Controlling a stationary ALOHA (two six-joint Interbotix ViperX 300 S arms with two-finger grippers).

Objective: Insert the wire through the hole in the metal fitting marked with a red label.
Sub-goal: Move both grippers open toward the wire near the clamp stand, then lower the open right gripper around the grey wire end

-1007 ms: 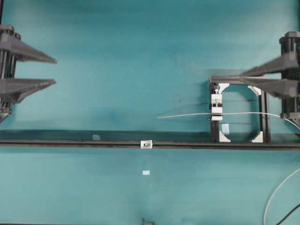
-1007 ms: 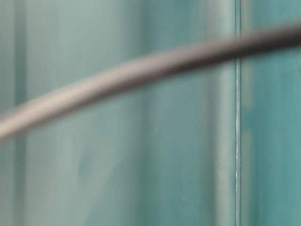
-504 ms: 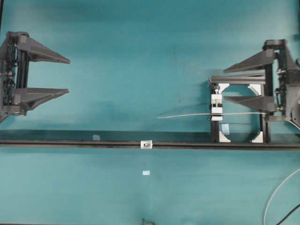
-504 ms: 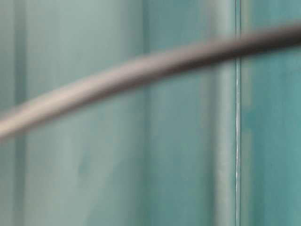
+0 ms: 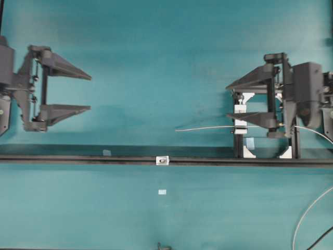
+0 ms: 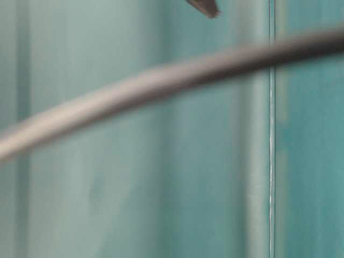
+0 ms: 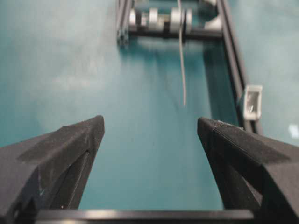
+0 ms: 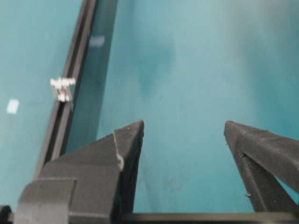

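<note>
Both arms are dark grey, each tool (image 5: pixel 89 93) (image 5: pixel 228 100) ending in two tapered wedge-shaped fingers.

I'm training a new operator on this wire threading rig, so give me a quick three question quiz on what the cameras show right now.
1. True or false: the wire already passes through the metal fitting.
2. Which gripper is over the clamp block: A left gripper, B right gripper?
3. Fill in: the metal fitting sits on the black ____.

Key: 1 false, its free end lies apart from the fitting; 2 B; 3 rail.
</note>
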